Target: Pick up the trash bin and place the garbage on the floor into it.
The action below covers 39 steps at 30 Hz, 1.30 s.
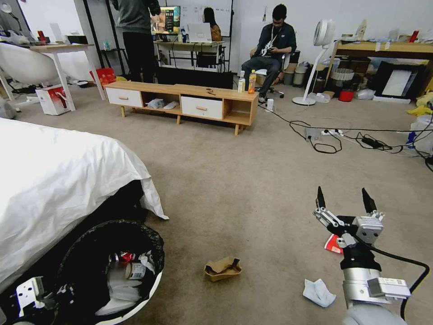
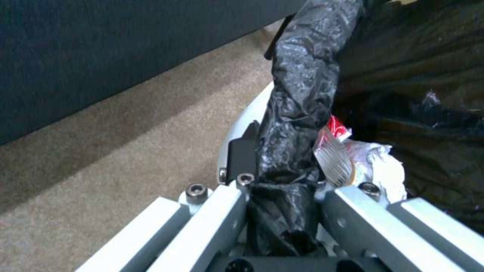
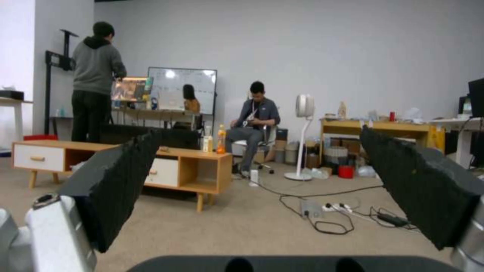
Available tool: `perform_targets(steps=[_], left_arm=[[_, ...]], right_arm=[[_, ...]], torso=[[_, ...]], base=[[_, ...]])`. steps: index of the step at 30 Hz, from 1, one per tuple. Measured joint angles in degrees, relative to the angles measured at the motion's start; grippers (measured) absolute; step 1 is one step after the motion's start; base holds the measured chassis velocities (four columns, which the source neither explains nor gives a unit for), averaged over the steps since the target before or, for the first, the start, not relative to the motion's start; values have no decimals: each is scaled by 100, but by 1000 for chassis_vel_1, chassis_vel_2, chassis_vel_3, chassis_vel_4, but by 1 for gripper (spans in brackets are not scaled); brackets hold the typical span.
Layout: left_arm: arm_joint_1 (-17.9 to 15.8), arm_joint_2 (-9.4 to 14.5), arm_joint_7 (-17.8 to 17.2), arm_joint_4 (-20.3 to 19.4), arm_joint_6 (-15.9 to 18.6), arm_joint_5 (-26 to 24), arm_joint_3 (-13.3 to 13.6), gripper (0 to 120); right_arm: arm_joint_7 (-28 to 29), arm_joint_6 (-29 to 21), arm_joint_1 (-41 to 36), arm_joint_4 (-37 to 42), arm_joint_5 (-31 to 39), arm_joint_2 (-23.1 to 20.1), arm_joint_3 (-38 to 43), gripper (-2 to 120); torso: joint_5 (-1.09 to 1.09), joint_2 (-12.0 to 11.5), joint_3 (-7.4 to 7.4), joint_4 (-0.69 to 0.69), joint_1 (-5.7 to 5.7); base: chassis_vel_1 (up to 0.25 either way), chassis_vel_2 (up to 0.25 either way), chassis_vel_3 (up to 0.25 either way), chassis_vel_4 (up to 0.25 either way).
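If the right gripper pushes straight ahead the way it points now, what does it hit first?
Probably nothing close: the open right gripper points level across bare carpet, roughly toward the cables and TV bench farther off. Depth is unclear.

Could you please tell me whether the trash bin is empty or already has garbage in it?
Partly filled: inside the trash bin, held at its rim by the left gripper, lie white tissues and a small bottle.

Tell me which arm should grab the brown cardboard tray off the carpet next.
Right. The right gripper hangs open and empty over the carpet, near the cardboard tray. The left gripper is clamped on the trash bin rim.
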Motion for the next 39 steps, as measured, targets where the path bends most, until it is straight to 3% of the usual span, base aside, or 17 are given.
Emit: perform_targets(steps=[7,10,11,13,15,16,19,20,21,22,25,28,29,39], left_arm=[[16,-1,26,17,0,22,-1,1],[24,15,37,26,0,34,-1,1],[24,20,42,36,0,36,-1,1],[23,21,45,42,0,36,-1,1],[21,22,54,65,0,43,-1,1],[21,22,54,65,0,43,-1,1],[16,23,68,104,0,67,12,1],[16,23,68,104,0,67,12,1],[11,34,81,119,0,85,26,1],[11,34,81,119,0,85,26,1],[-29,62,89,162,0,87,31,1],[-36,74,91,178,0,87,31,1],[-40,91,100,202,0,85,30,1],[-49,180,139,292,0,51,0,1]], right_arm=[[29,-167,-26,-24,121,-172,102,100],[79,-515,-91,-19,354,-447,164,100],[198,-935,-145,-16,535,-749,202,100],[255,-1139,-170,-16,657,-878,206,100],[418,-1931,-243,23,1276,-1257,211,100],[418,-1931,-243,23,1276,-1257,211,100],[781,-3122,-186,90,2081,-1539,131,100],[781,-3122,-186,90,2081,-1539,131,100],[968,-3604,-115,90,2410,-1641,70,100],[968,-3604,-115,90,2410,-1641,70,100],[1214,-4404,-59,71,3170,-1855,-20,100],[1301,-4643,-58,46,3444,-1928,-58,100],[1387,-4933,-51,-31,3782,-2012,-115,100],[1465,-5078,167,-977,4057,-2005,-618,100]], torso=[[0,0,0,0,0],[1,0,0,0,0],[0,0,0,0,0],[0,0,0,0,0],[0,0,0,0,0],[0,0,0,0,0],[0,0,0,0,0],[0,0,0,0,0],[1,0,0,0,0],[1,0,0,0,0],[1,0,0,0,0],[0,0,0,0,0],[0,0,0,0,0],[0,0,0,0,0]], base=[[0,0,0,0],[0,0,0,0],[0,0,0,0],[0,0,0,0],[0,0,0,0],[0,0,0,0],[0,0,0,0],[0,0,0,0],[0,0,0,0],[0,0,0,0],[0,0,0,0],[0,0,0,0],[0,0,0,0],[0,0,0,0]])
